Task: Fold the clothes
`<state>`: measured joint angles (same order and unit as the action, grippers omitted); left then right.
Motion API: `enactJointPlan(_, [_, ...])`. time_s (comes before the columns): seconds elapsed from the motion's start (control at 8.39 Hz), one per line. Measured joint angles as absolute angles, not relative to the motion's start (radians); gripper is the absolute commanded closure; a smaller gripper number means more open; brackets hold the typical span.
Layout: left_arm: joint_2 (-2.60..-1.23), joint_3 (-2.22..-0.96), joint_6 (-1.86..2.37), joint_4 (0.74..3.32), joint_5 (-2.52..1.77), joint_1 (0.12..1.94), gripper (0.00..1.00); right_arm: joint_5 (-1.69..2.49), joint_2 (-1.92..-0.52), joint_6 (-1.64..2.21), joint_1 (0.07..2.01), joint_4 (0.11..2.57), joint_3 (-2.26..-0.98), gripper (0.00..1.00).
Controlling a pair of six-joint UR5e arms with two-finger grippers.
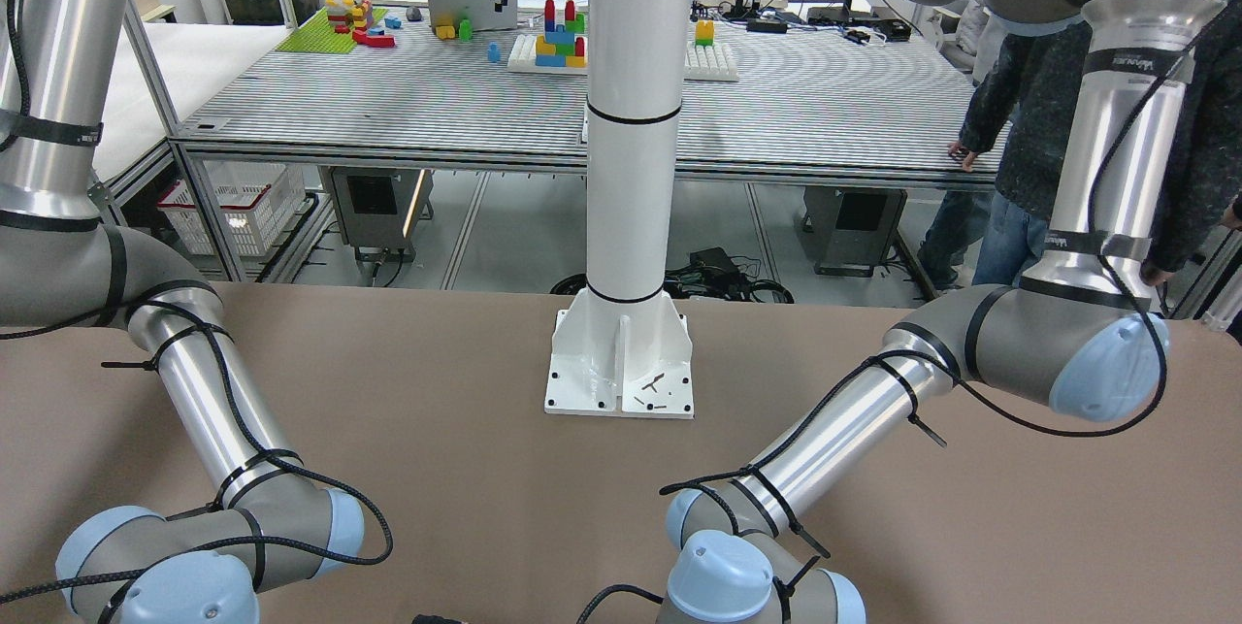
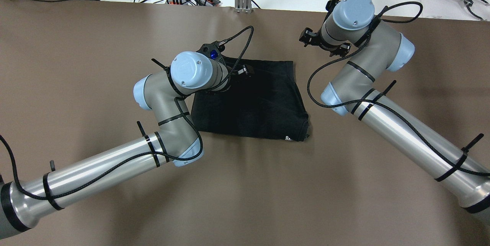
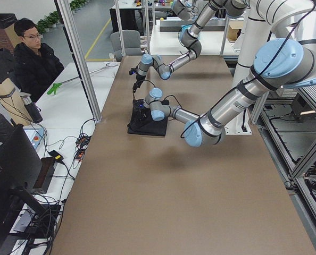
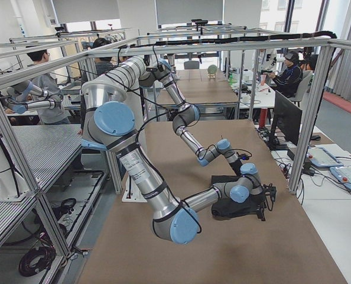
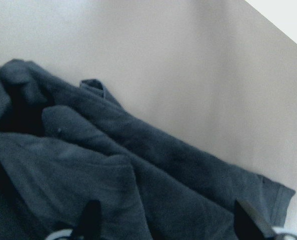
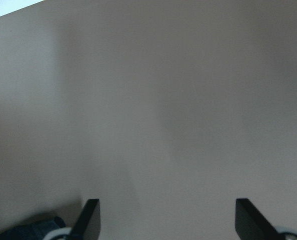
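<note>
Where black clothes lie folded, small white label, unreadable.

**The clothes**: one plain black garment of thin, soft fabric. It lies flat on the brown table as a folded, roughly rectangular block. In the overhead view it sits about mid-width on the table, nearer the far edge than the robot's side, with its outline slightly skewed against that edge. The near right corner is bulkier, with stacked hemmed layers and a small white label showing. The far left corner is hidden from above. In the left wrist view the upper surface shows soft overlapping folds and shallow creases, and one hemmed corner lies on the bare tabletop.
</note>
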<state>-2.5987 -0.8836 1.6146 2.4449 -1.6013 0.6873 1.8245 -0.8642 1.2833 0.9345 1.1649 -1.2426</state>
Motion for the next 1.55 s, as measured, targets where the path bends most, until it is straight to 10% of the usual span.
enactJointPlan(0.83, [-2.621, -0.64, 1.479, 2.589, -1.6, 0.884, 0.06, 1.811, -0.913, 1.231, 0.941, 1.149, -1.247, 0.05])
enactJointPlan(1.55, [-2.314, -0.876, 0.903, 2.484, -1.897, 1.172, 0.06, 1.825, -1.018, 0.754, 1.083, 1.131, -1.258, 0.05])
